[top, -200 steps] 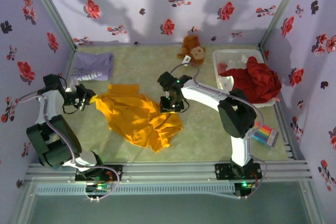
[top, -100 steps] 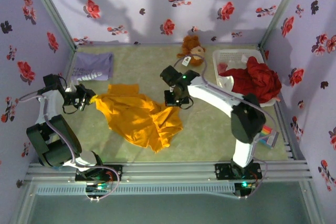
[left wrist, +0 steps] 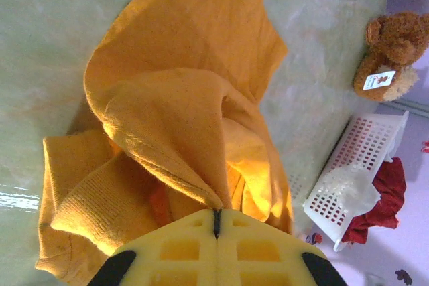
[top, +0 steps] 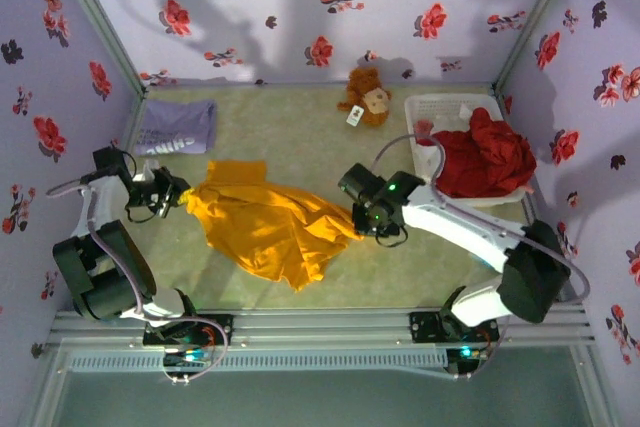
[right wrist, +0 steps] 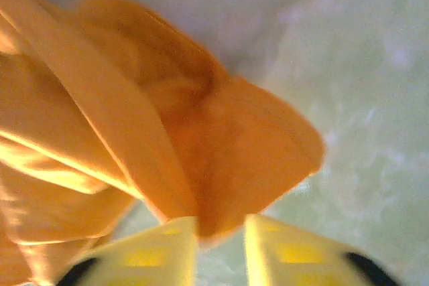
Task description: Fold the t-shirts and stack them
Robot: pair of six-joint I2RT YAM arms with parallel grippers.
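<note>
The orange-yellow t-shirt [top: 265,232] lies on the worktop [top: 420,272], left of centre and nearer the near edge than the other shirt; it is crumpled, not folded, with thick ridges across it and a loose lobe sagging toward the near edge; it is drawn out sideways between the two arms; the left gripper [left wrist: 216,218] has its fingers pressed together on a bunched fold at the shirt's left end, close to the left edge; the right gripper [right wrist: 220,231], at the shirt's right tip about mid-worktop, shows a narrow gap between its fingers with a corner of cloth tucked into it, so I judge it is open around that corner, though the view is blurred; the cloth looks soft and fairly thick, a ribbed hem showing in the left wrist view; further back, the lavender t-shirt [top: 176,127] sits in the far-left corner as a flat, tidy rectangle with white lettering up, and it looks already folded; so roughly half seems done — the orange one has yet to be flattened, folded and stacked; at the far edge sit a plush toy [top: 366,97] and, toward the far-right corner, a basket [top: 440,105] holding red cloth [top: 490,152]
</note>
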